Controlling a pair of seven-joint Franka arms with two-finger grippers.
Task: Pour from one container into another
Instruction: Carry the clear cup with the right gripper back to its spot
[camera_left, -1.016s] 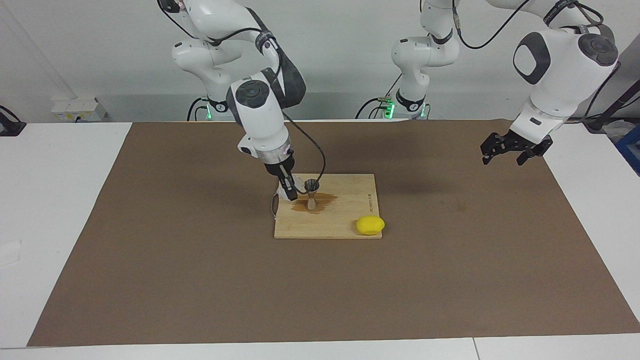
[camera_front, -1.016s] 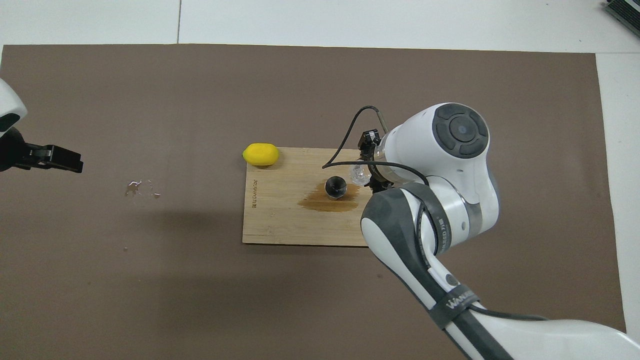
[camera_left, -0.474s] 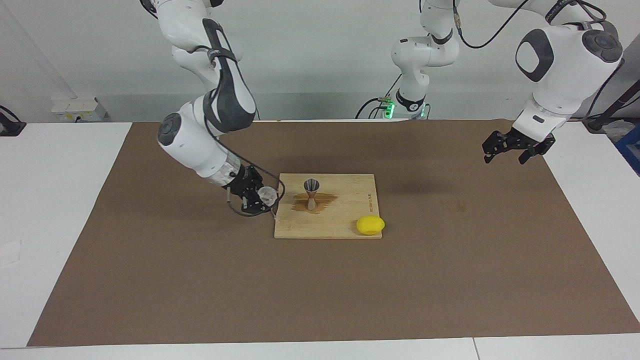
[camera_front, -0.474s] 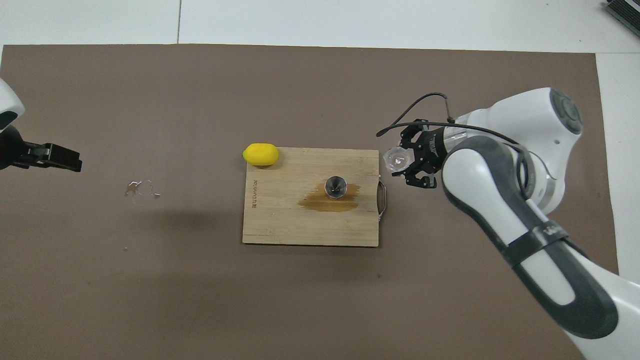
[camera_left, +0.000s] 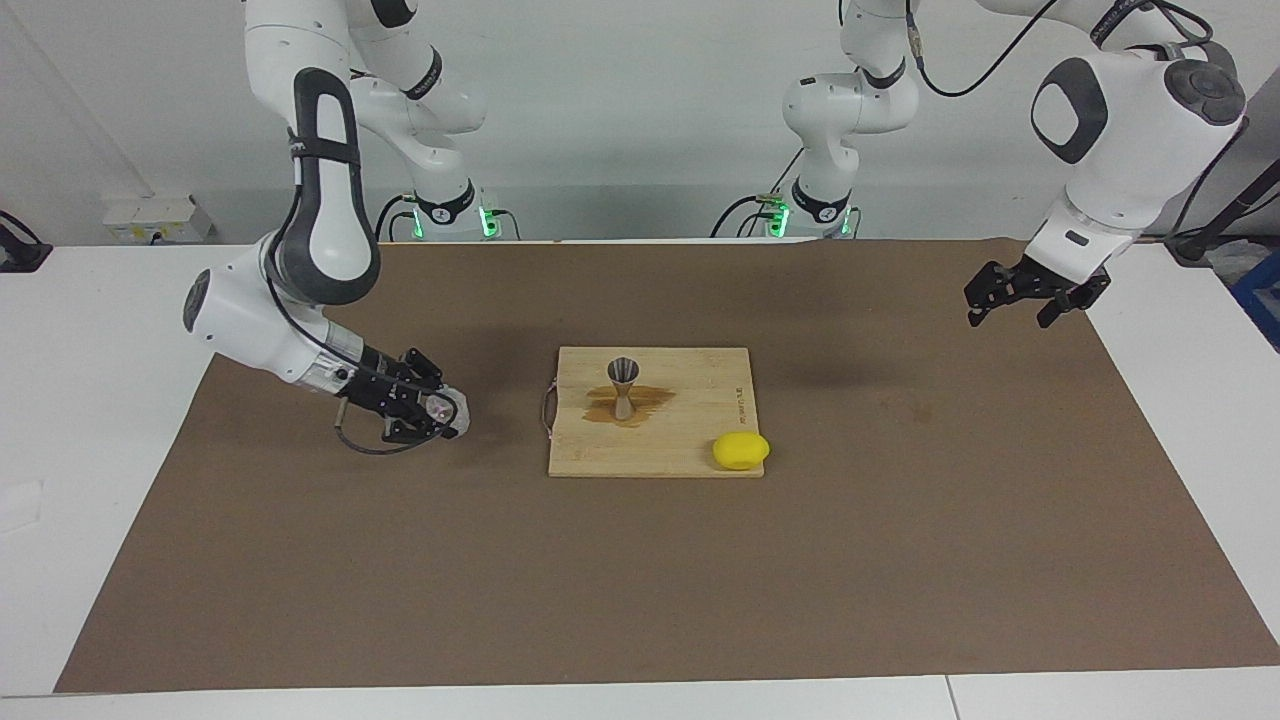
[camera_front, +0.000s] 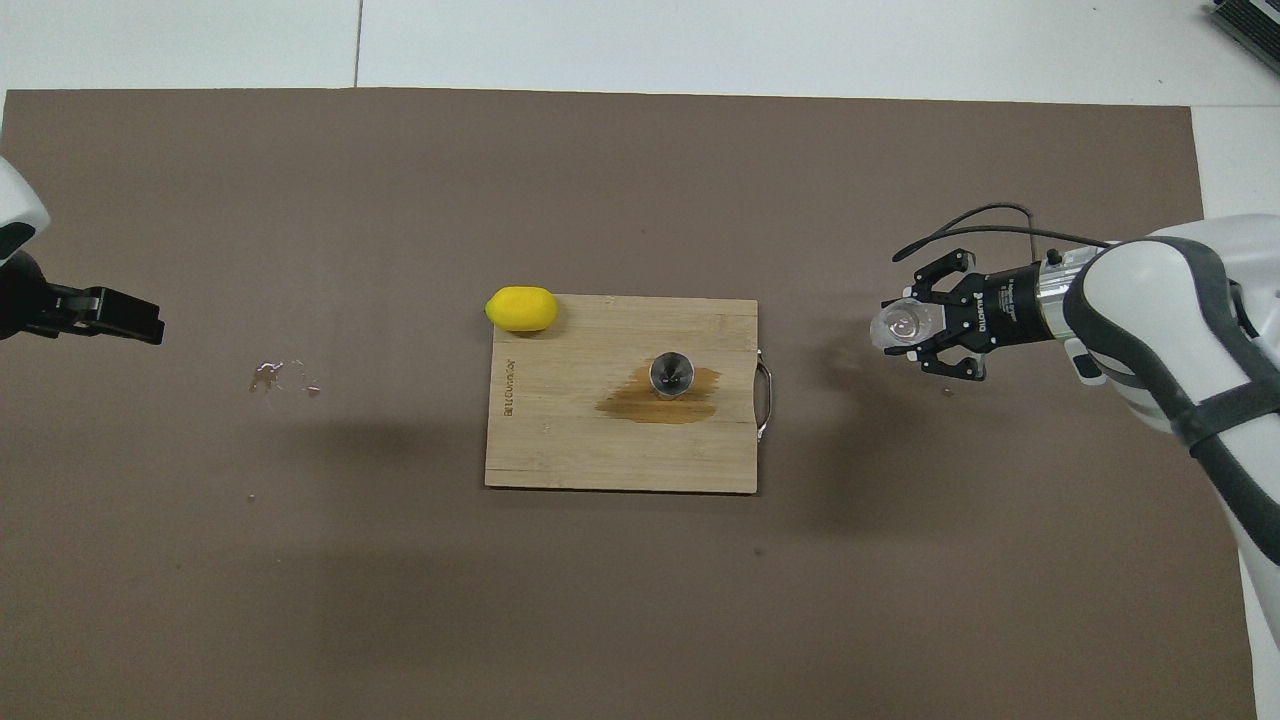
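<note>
My right gripper (camera_left: 438, 409) is shut on the small clear glass cup (camera_left: 455, 410) and holds it tilted, low over the brown mat, beside the handle end of the wooden board (camera_left: 700, 425). The cup also shows in the overhead view (camera_front: 895, 325), between the right gripper's (camera_front: 918, 328) fingers. The silvery hourglass jigger (camera_left: 623, 386) stands upright on the board in a brown wet patch (camera_front: 640, 406); from overhead I look into its top cone (camera_front: 671, 373). My left gripper (camera_left: 1008, 312) waits open and empty, raised over the mat's edge at the left arm's end (camera_front: 128, 318).
A yellow lemon (camera_left: 741, 451) lies at the board's corner farther from the robots, toward the left arm's end (camera_front: 521, 308). Small wet drops (camera_front: 285, 375) lie on the mat toward the left arm's end. The mat (camera_left: 640, 580) covers most of the white table.
My right gripper has carried the glass cup away from the jigger, off the board, toward the right arm's end of the table, and lower. The left arm has hardly moved.
</note>
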